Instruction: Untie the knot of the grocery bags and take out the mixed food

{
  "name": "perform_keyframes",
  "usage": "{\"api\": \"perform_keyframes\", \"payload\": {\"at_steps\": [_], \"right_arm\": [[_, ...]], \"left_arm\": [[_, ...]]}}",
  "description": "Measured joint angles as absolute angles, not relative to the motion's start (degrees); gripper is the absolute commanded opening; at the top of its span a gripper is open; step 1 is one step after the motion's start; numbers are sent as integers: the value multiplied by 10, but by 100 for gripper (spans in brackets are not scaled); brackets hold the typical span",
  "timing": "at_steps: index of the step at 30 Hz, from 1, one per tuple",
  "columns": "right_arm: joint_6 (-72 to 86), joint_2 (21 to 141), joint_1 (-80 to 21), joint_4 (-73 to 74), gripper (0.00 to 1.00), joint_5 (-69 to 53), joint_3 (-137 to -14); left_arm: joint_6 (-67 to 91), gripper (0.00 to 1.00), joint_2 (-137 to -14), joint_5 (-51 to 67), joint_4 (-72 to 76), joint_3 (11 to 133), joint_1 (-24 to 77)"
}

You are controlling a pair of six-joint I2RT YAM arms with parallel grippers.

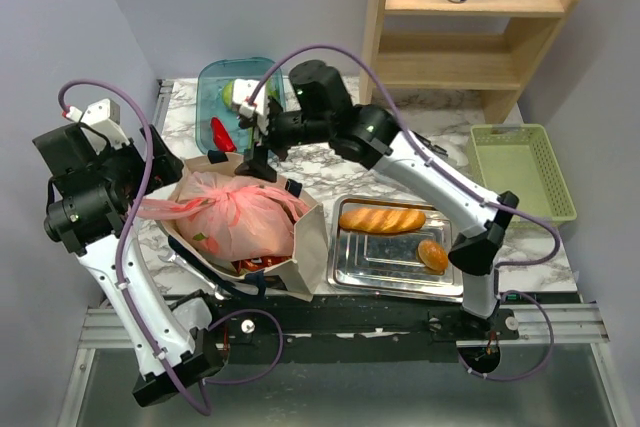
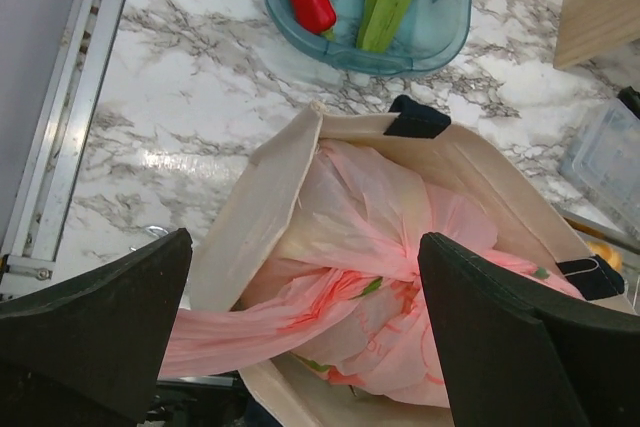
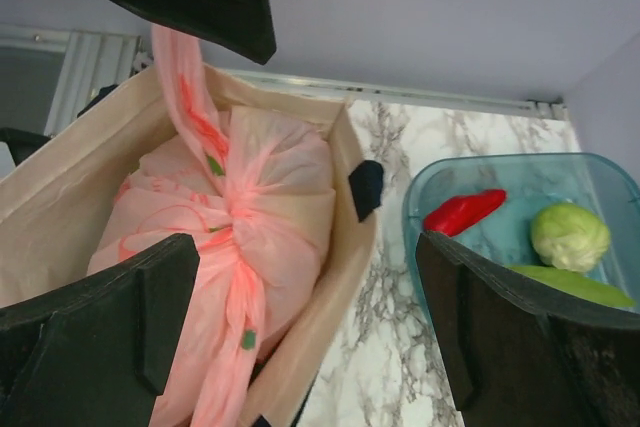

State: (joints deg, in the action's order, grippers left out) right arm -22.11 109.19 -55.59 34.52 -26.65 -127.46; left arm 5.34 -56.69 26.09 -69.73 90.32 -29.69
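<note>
Untie step, not yet begun: knot (image 3: 233,215) tied on the pink bag (image 3: 290,177) inside the canvas tote (image 2: 258,205). Both arms' jaws are wide and empty over it. Next move likely needs a pinch on the loose tail (image 2: 215,332).

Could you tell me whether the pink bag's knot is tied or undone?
Tied: the knot is cinched tight atop the pink bag, closing it.
</note>
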Motion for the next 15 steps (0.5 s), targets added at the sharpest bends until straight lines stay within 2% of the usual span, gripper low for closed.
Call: {"api": "perform_keyframes", "payload": {"at_steps": [5, 15], "right_arm": [[-241, 1134, -588, 375, 99, -255, -1288], [-244, 1143, -640, 376, 97, -251, -1263]], "left_arm": [[59, 99, -533, 262, -696, 863, -300], [65, 99, -495, 247, -696, 841, -308]]}}
